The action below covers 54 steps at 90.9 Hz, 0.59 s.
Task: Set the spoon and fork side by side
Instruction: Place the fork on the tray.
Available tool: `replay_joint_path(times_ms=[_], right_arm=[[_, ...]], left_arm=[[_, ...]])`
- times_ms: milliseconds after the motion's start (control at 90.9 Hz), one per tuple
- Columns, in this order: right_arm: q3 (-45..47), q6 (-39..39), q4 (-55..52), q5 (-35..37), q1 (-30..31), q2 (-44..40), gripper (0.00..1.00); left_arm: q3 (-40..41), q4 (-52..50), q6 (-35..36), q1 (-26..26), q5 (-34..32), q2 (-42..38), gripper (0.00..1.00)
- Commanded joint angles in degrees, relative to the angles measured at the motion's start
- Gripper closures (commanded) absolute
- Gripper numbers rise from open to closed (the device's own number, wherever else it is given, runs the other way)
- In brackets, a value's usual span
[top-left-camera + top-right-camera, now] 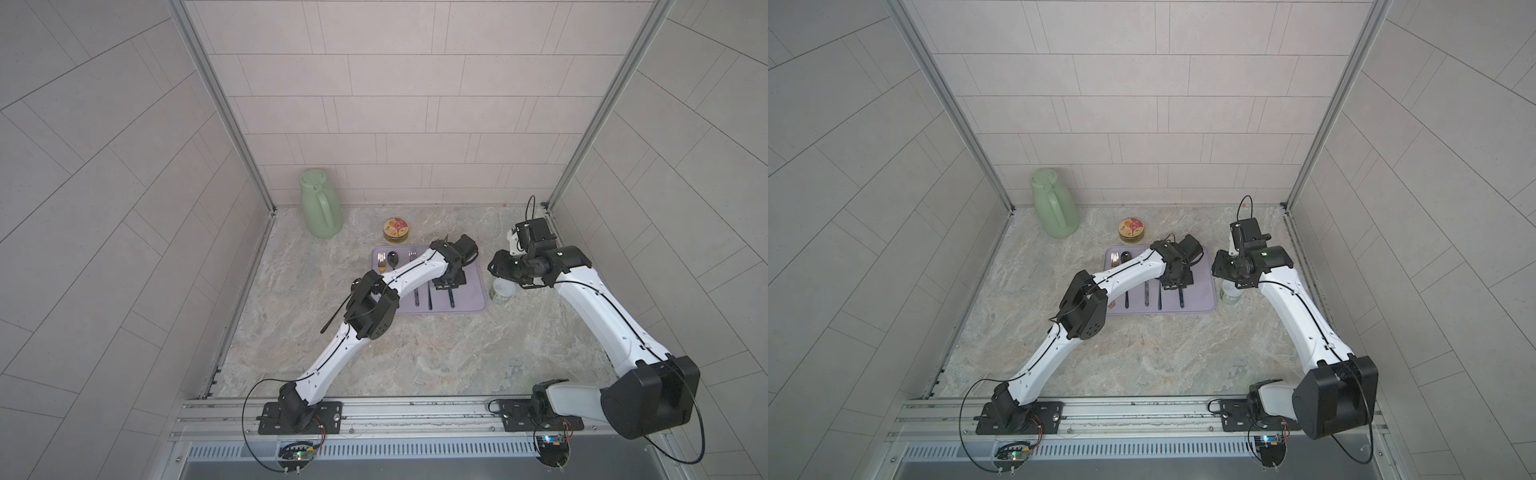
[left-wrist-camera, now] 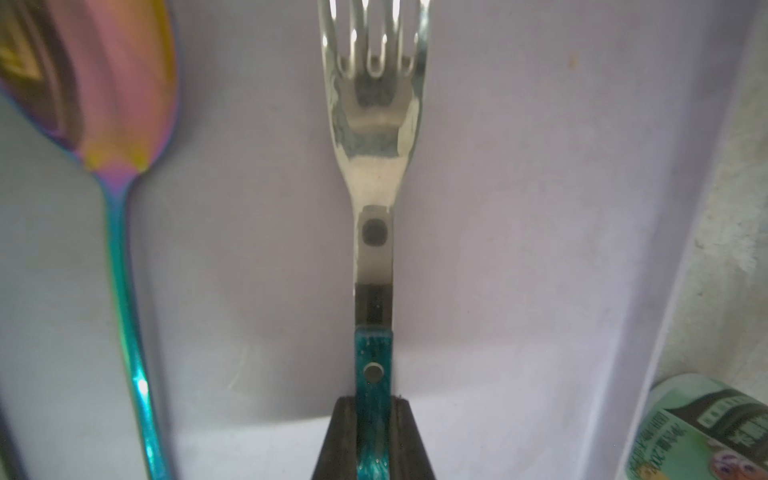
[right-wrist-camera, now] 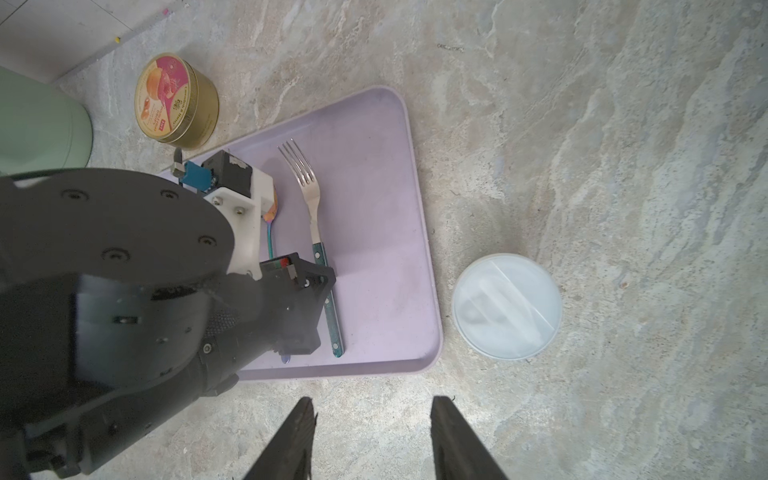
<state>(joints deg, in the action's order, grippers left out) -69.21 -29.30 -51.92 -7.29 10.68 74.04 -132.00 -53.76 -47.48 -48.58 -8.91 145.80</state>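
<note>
Left wrist view confirms what both top views hide under the arm: the left gripper is clamped on the teal handle of the fork. I read the fork as silver, tines pointing far, lying on the lavender tray, just right of the iridescent spoon, parallel and apart. Right wrist view shows the right gripper standing wide, empty, over bare surface.

Left claw low over lilac tray, apparently pinching fork; three other handles parallel alongside.
</note>
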Motion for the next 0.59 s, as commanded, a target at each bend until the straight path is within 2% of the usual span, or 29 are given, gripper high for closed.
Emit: replay_joint_path(times_ms=[0,132,253,440,583], right_arm=[[0.32,0.74,-0.29,0.19,-0.31,-1.43,0.51],[0.2,0.82,-0.2,0.01,-0.31,-1.3,0.51],[0.09,0.83,-0.29,-0.05,-0.31,-1.29,0.5],[-0.05,0.8,-0.29,-0.55,-0.31,-0.86,0.5],[0.07,0.73,0.01,-1.37,-0.31,-0.34,0.5]], left_arm=[[-2.01,0.62,1.73,-0.49,1.35,1.11,0.92],[-2.3,0.54,3.43,-0.42,2.13,1.05,0.83],[-2.31,-0.71,5.01,-0.08,1.38,-0.62,0.69],[-0.81,-3.47,7.69,0.86,-0.47,-6.32,0.65],[7.05,-3.1,11.43,1.98,-3.28,-14.33,0.63]])
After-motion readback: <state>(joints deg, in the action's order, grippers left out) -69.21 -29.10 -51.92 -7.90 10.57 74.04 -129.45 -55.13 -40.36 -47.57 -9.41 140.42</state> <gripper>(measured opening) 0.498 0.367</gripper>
